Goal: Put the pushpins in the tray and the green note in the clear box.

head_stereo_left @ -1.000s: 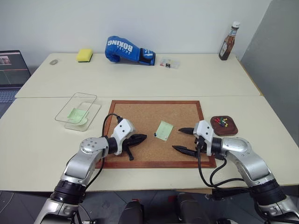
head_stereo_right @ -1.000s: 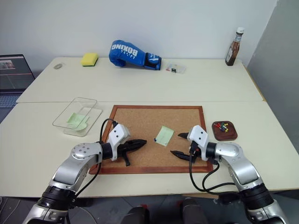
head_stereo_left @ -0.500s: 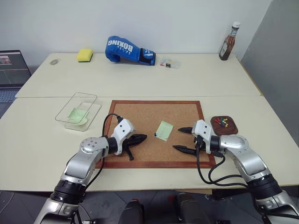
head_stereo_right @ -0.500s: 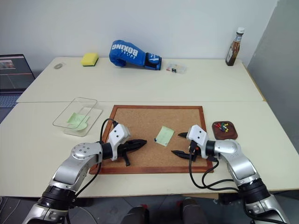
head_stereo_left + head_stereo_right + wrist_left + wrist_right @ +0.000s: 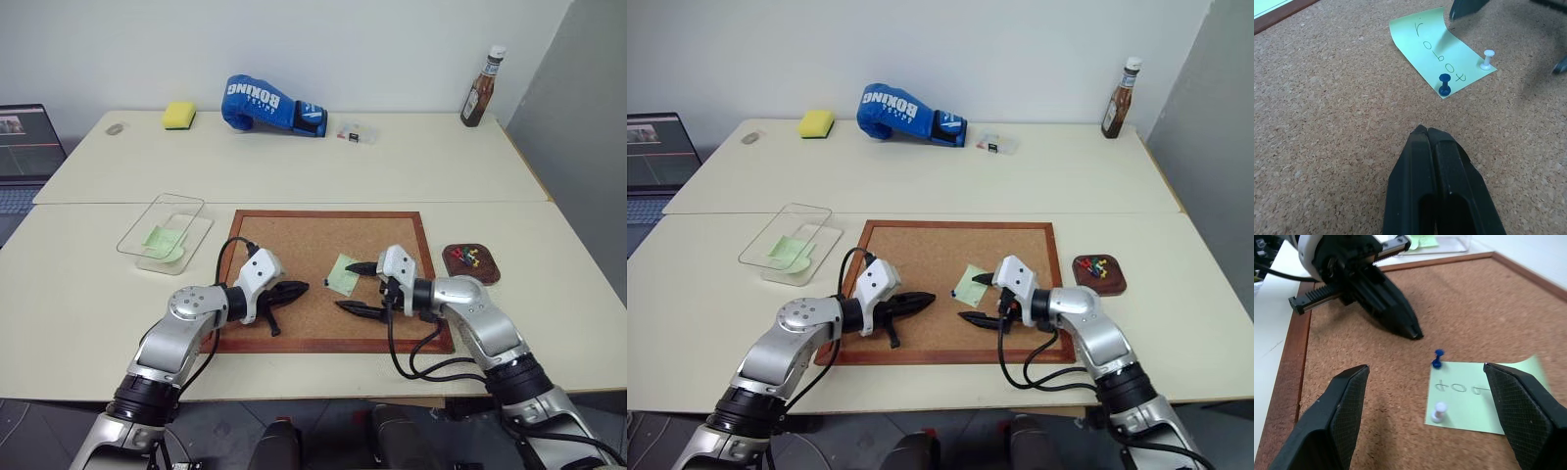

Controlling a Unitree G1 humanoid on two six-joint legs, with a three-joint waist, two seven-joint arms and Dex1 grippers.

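The green note (image 5: 1437, 54) lies mid-frame on the corkboard (image 5: 294, 245), pinned by a blue pin (image 5: 1444, 83) and a white pin (image 5: 1488, 58). Right gripper (image 5: 358, 287) gapes wide beside it; left gripper (image 5: 292, 290) is closed, empty. The pins look tiny and slippery: pinch their heads. The note is flimsy.

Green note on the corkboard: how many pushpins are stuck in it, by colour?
Dark blue pushpin: 1
White pushpin: 1
Total in the green note: 2
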